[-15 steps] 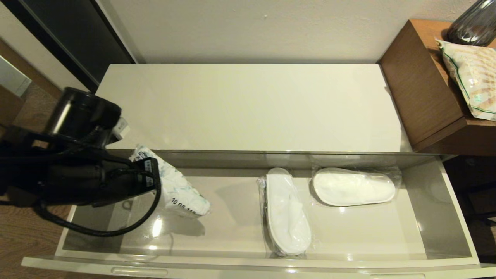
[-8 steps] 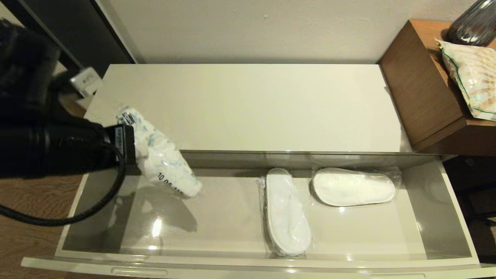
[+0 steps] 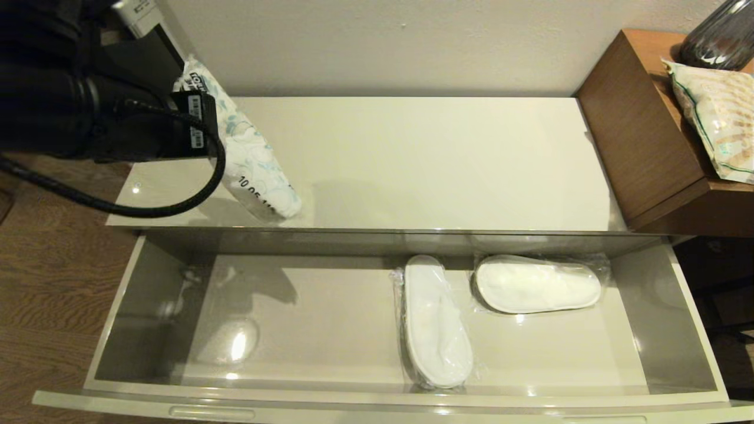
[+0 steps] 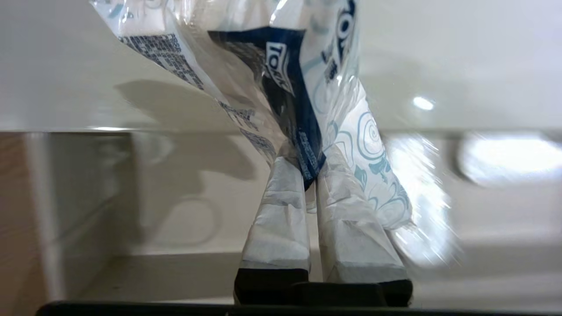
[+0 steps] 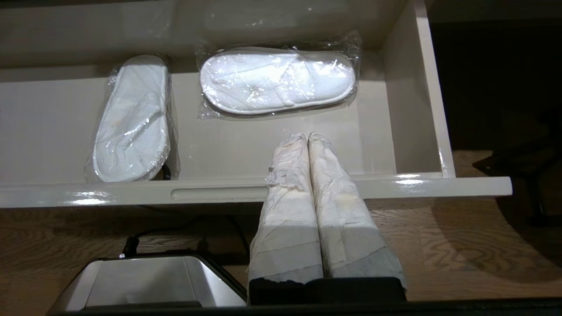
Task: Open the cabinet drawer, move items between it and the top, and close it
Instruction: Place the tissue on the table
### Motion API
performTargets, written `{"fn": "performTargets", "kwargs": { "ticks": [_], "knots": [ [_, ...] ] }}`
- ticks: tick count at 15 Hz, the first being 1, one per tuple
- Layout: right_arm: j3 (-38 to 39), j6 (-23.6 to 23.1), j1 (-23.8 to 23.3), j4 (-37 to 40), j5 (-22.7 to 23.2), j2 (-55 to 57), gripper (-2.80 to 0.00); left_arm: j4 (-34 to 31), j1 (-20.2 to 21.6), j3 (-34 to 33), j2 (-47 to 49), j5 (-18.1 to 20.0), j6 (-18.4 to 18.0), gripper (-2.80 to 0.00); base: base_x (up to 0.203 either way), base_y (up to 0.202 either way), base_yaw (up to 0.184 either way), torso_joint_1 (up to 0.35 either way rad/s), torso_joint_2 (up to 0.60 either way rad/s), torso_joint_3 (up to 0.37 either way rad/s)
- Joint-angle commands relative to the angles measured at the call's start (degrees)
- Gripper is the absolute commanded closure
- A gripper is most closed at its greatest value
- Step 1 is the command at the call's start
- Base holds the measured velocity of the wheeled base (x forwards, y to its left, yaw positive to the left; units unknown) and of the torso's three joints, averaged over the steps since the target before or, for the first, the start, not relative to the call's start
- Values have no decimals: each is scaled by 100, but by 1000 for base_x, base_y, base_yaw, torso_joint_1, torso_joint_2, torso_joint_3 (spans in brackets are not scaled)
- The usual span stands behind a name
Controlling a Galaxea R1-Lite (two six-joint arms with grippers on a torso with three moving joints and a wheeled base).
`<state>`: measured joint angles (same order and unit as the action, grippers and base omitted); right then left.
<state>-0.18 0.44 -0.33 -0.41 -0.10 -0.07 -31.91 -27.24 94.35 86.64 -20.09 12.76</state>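
Note:
The cabinet drawer (image 3: pixel 377 406) stands pulled wide open below the cream-white top (image 3: pixel 412 159). My left gripper (image 3: pixel 209 126) is shut on one end of the white tissue pack with blue print (image 3: pixel 253 165). The pack hangs tilted over the top's front left part, its lower end well above the surface. In the left wrist view the taped fingers (image 4: pixel 281 210) pinch the pack's crumpled wrapper (image 4: pixel 342 131). Two wrapped white slippers (image 3: pixel 436 321) (image 3: pixel 536 284) lie in the drawer's right half. My right gripper (image 5: pixel 307 138) is shut and empty, hovering over the drawer's front rim (image 5: pixel 395 186) near the slippers (image 5: pixel 276 81) (image 5: pixel 131 118).
A taller brown wooden table (image 3: pixel 642 135) adjoins the top's right end, carrying a green-trimmed patterned bag (image 3: pixel 716 118) and a dark vase (image 3: pixel 721 38). A wall runs behind the top. The drawer's left half holds nothing. My silver base (image 5: pixel 145 281) sits below the drawer front.
My left gripper has carried the tissue pack up out of the drawer's left end and back over the top's left part. The slippers and the right gripper have not moved.

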Motion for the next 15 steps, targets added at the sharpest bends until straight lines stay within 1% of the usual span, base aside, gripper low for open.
{"fn": "performTargets", "kwargs": {
  "ticks": [1, 2, 4, 5, 6, 7, 8, 10, 11, 12, 13, 15],
  "knots": [
    [1, 0, -2, -2, 1, -1, 0, -9, 315, 241, 396, -319, -15, 0, 0, 0, 0, 0, 0, 0],
    [1, 0, -2, -2, 1, -1, 0, -9, 554, 435, 590, -450, -48, 0, 0, 0, 0, 0, 0, 0],
    [4, 0, -2, -2, 1, 5, 0, -9, 1166, 1075, 1279, -677, -107, 0, 0, 0, 0, 0, 0, 0],
    [1, 0, -2, -2, 1, 7, 0, -9, 1302, 1366, 1582, -762, -122, 0, 0, 0, 0, 0, 0, 0],
    [1, 0, -2, -2, 1, 7, 0, -9, 1401, 1565, 1741, -853, -137, 0, 0, 0, 0, 0, 0, 0],
    [2, 0, -2, -2, 1, 7, 0, -8, 1415, 1578, 1752, -875, -143, 0, 0, 0, 0, 0, 0, 0],
    [9, 0, -2, -2, 1, 7, 0, 231, 1487, 1586, 1847, -1001, -298, 0, 0, 0, 0, 0, 0, 0],
    [1, 0, -2, -2, 1, -1, 0, 1278, 1674, 1588, 2514, -1432, -783, 0, 0, 0, 0, 0, 0, 0],
    [1, 0, -2, -2, 1, -1, 0, 1656, 1767, 1582, 2775, -1621, -971, 0, 0, 0, 0, 0, 0, 0],
    [1, 0, -2, -2, 1, 7, 0, 1857, 1855, 1579, 2915, -1833, -1088, 0, 0, 0, 0, 0, 0, 0],
    [1, 0, -2, -2, 1, 7, 0, 1872, 1889, 1577, 2947, -1911, -1109, 0, 0, 0, 0, 0, 0, 0],
    [1, 0, -2, -2, 1, 7, 0, 1872, 1889, 1577, 2947, -1911, -1109, 0, 0, 0, 0, 0, 0, 0]
  ]
}}
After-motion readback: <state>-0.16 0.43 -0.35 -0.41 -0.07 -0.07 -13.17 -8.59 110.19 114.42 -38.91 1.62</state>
